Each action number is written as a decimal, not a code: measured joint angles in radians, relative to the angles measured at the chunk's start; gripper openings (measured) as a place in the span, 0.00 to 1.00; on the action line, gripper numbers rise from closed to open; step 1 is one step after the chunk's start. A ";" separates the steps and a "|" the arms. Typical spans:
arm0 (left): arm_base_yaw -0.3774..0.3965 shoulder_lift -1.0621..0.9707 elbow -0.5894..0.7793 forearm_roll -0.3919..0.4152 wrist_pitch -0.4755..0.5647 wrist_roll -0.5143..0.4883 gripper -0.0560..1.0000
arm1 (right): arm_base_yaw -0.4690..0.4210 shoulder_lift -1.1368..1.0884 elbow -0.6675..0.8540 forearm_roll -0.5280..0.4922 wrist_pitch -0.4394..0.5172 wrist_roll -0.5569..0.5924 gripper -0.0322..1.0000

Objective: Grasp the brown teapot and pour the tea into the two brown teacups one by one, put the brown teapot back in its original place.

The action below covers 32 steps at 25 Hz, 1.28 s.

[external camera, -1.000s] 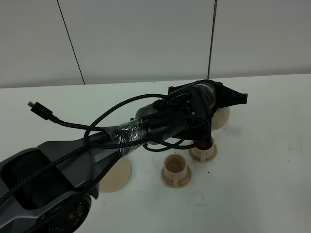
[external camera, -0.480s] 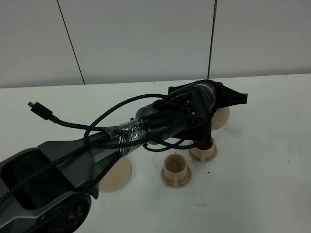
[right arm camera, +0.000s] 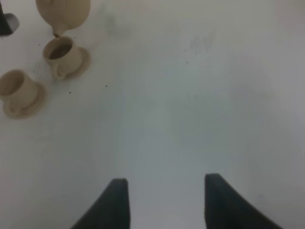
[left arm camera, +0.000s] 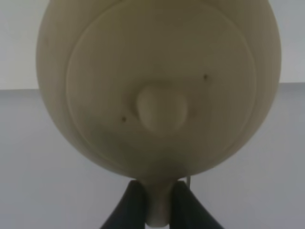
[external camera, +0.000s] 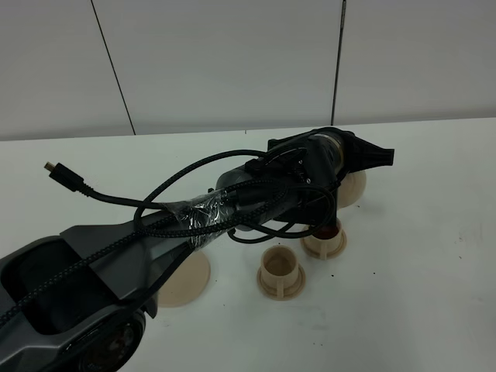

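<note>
Brown teapot (left arm camera: 157,86) in left hand (left arm camera: 157,210)

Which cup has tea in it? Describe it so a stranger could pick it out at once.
On the white table, follow the left arm to the teapot it holds up. The cup right below the spout is the one. The neighbour cup is pale inside; this one holds dark liquid.
</note>
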 joint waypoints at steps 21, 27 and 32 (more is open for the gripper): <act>0.025 -0.031 0.000 -0.021 0.101 -0.181 0.22 | 0.000 0.000 0.000 0.000 0.000 0.000 0.38; 0.034 -0.055 0.000 -0.104 0.139 -0.191 0.22 | 0.000 0.000 0.000 -0.001 0.000 -0.001 0.38; 0.051 -0.067 0.000 -0.157 0.182 -0.272 0.22 | 0.000 0.000 0.000 0.000 0.000 -0.001 0.38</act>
